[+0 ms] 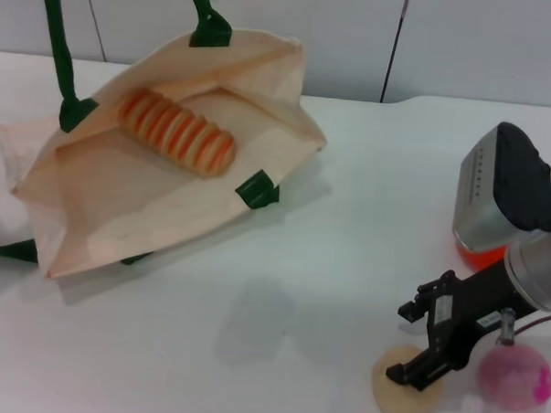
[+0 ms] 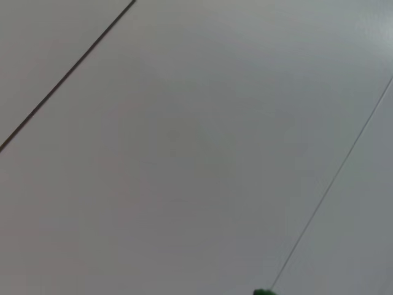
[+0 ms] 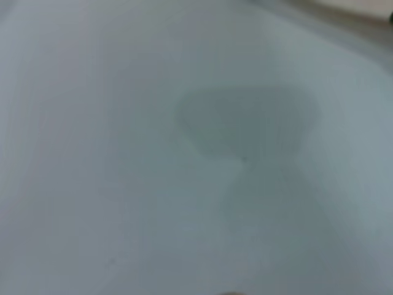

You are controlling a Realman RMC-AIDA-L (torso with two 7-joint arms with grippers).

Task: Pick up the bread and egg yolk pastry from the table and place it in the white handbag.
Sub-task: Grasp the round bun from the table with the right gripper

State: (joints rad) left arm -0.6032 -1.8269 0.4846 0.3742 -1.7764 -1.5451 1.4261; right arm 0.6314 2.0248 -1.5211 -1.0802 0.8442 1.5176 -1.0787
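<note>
Head view: bread (image 1: 176, 131) bagged, pastry left.
Right gripper (image 1: 418, 345) hangs open over the egg yolk pastry (image 1: 405, 386); white handbag (image 1: 120, 209) waits.

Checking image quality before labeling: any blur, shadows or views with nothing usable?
Head view: evenly lit, soft shadow under the white handbag; the bread inside it is sharp, the right gripper over the egg yolk pastry is legible. Left wrist view: only pale panels and seams. Right wrist view: soft, just a dark shadow blob on the white table.
</note>
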